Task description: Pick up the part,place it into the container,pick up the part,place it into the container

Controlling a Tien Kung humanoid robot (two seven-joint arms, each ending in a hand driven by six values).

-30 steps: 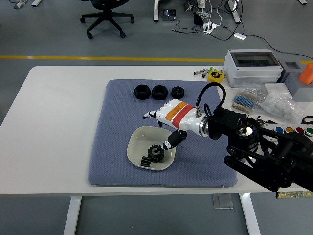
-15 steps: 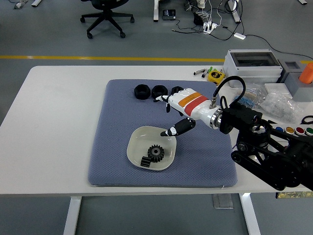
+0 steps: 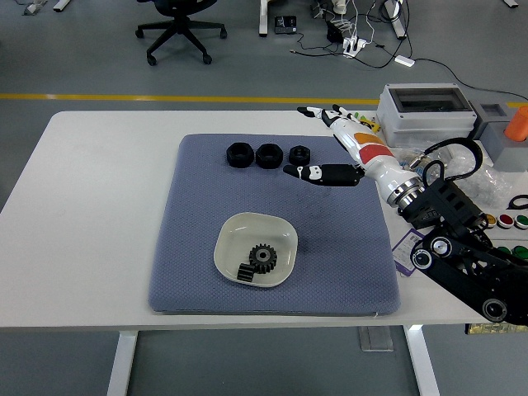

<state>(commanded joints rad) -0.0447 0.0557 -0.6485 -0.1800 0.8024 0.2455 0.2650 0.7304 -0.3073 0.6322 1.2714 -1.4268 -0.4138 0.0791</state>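
Tabletop fills my view, white, with a blue-grey mat spread over its middle. My right hand hangs above the mat's far right corner, fingers spread wide and thumb stretched out toward the left; I see nothing held in it. The left hand is out of my view.

Below and left of the fingers, well apart from them, sits the cream bowl near the mat's front. Inside it I count a black gear and a smaller black part just beside it, toward the bowl's near-left wall.

Just beyond the thumb tip, along the mat's far edge, three black nuts stand in a row; the rightmost is close to the thumb but not touching it.

To the right of the fingers, a grey box rests on the tabletop.
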